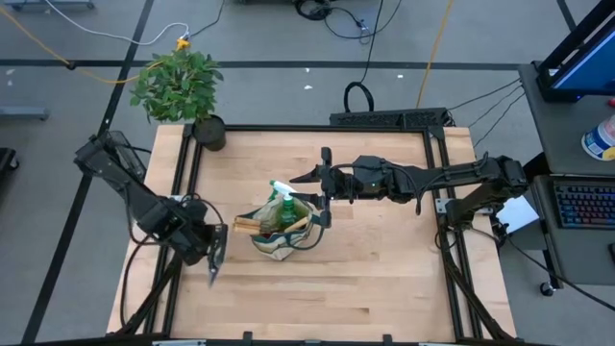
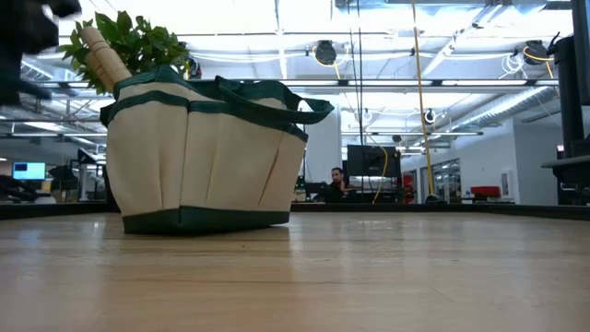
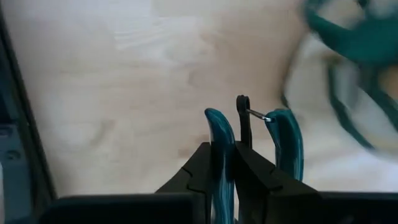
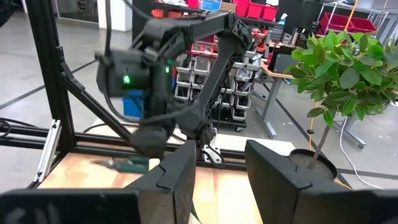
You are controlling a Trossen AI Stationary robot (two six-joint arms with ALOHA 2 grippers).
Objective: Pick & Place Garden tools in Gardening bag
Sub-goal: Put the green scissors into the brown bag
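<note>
On the pale wooden counter [image 1: 365, 269], the gardening bag [image 1: 279, 231] sits near the middle, already holding a green spray bottle [image 1: 284, 204] and at least one wooden handle [image 1: 248, 224] that juts from its left rim. Just to the bag's left, the left pincer [image 1: 215, 252] hangs above the boards, clamped on a pair of teal-handled pruning shears [image 3: 252, 146]. The left wrist view shows the two teal grips pinched between the dark fingers [image 3: 205, 168], with the shears' long axis running crosswise to the downward-pointing fingers. The bag's beige wall and green trim lie off to one side of the shears in that view, near but not under them, so the load looks to need carrying sideways toward the bag's mouth before any release. The left arm is clearly the nearer one for that delivery. The right pincer [image 1: 325, 197] hovers at the bag's opposite, right-hand edge, its fingers [image 4: 180, 180] spread apart with nothing between them. A potted plant [image 1: 183, 91] stands at the counter's far left corner, well apart from the action.
</note>
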